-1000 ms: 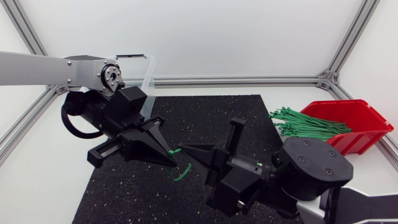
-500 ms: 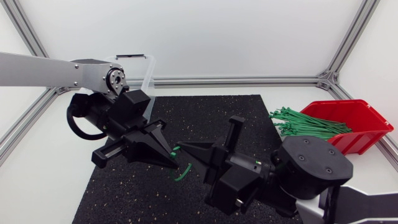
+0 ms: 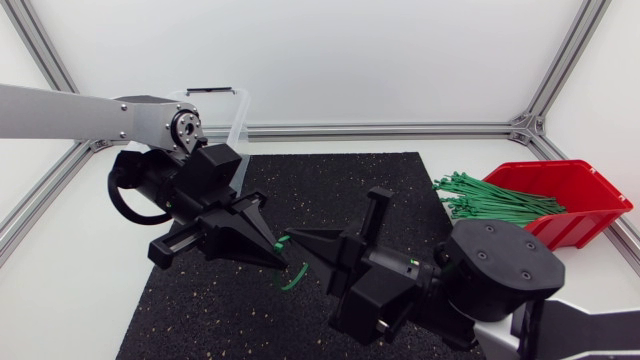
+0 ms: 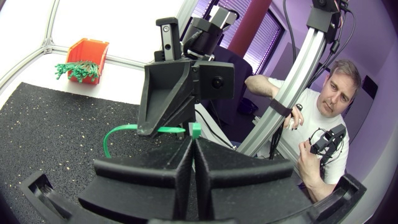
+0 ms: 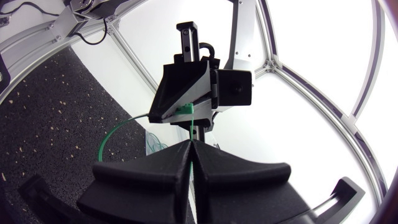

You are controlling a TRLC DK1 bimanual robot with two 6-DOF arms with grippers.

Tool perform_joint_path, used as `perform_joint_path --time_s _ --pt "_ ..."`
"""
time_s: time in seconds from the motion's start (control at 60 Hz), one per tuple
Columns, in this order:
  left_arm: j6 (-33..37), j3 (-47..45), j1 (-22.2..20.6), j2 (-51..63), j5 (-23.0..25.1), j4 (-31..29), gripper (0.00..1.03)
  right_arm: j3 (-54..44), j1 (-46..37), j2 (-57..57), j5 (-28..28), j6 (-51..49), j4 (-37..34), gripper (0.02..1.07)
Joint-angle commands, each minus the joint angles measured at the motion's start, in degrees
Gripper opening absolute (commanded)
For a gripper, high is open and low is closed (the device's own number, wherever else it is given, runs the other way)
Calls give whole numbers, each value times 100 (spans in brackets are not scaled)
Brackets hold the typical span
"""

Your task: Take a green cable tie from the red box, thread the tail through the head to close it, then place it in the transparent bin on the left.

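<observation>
Two arms meet nose to nose over the middle of the black mat (image 3: pixel 350 180), so here's the rundown. Just past the mat's far left corner sits the clear bin (image 3: pixel 238 112), where the tie has to go in the end. The left gripper (image 3: pixel 274 248) hangs over the mat's centre, fingers pressed together on the head end of the green cable tie (image 3: pixel 291 277). I'd guess it's holding the head steady as the target. The tie's loop sags toward the mat right under the tips. The right gripper (image 3: pixel 294 238) faces it, fingers squeezed together too, and looks to be pinching the strap to feed the tail in. Off the mat's right edge, on the white bench (image 3: pixel 470 150), spare ties (image 3: pixel 490 198) spill from the red box (image 3: pixel 585 195). Only the tie sits between the tips, but they're crowding each other.
</observation>
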Motion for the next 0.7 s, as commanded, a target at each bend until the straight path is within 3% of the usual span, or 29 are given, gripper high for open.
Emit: perform_joint_path --time_s 0.0,0.683 --pt "8 142 56 19 83 -49 3 -35 14 52 35 -121 50 8" --pt "-53 203 21 230 101 -14 3 -26 207 -159 176 -156 41 8"
